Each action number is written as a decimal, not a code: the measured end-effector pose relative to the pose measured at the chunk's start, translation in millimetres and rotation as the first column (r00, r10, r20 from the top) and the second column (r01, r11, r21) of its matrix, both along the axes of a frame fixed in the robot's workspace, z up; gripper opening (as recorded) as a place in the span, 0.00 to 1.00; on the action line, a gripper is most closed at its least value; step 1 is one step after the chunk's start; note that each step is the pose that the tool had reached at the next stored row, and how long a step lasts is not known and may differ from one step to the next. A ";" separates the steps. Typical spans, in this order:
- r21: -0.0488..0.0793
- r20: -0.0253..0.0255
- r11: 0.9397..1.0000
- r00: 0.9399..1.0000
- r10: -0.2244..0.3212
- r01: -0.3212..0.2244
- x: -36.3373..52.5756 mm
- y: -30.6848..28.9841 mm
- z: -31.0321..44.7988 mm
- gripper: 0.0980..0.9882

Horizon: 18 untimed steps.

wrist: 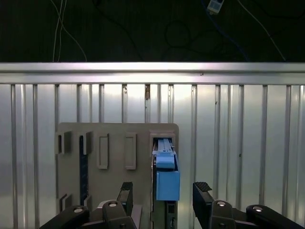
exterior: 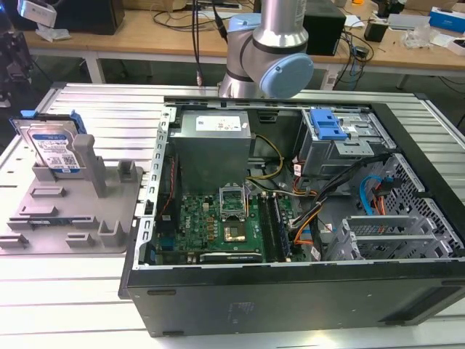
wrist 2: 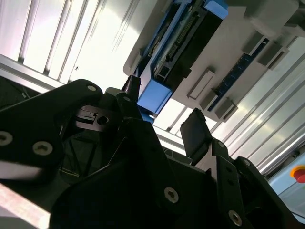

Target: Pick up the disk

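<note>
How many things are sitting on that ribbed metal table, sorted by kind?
disk: 1
grey holder fixture: 1
open computer case: 1
Total: 3

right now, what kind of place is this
Likely a robotics lab or workshop for computer assembly: an open computer case sits on a slatted metal table, the disk stands in a grey fixture, and cluttered wooden benches run behind.
</note>
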<state>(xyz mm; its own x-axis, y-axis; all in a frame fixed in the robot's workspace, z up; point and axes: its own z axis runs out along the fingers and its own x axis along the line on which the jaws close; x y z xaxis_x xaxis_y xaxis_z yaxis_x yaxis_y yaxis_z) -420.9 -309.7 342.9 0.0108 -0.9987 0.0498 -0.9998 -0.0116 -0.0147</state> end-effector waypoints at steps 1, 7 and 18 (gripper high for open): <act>0.000 0.000 1.000 1.000 0.000 0.000 0.0 0.0 -0.8 0.58; 0.000 0.000 1.000 1.000 0.000 0.000 0.0 0.0 -4.8 0.58; 0.000 0.000 1.000 1.000 0.000 0.000 0.0 0.0 -15.0 0.58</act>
<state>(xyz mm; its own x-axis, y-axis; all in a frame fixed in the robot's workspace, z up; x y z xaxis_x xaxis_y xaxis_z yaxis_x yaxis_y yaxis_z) -420.9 -309.7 328.0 0.0108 -0.9987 0.0496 -0.9998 -0.0116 -0.0147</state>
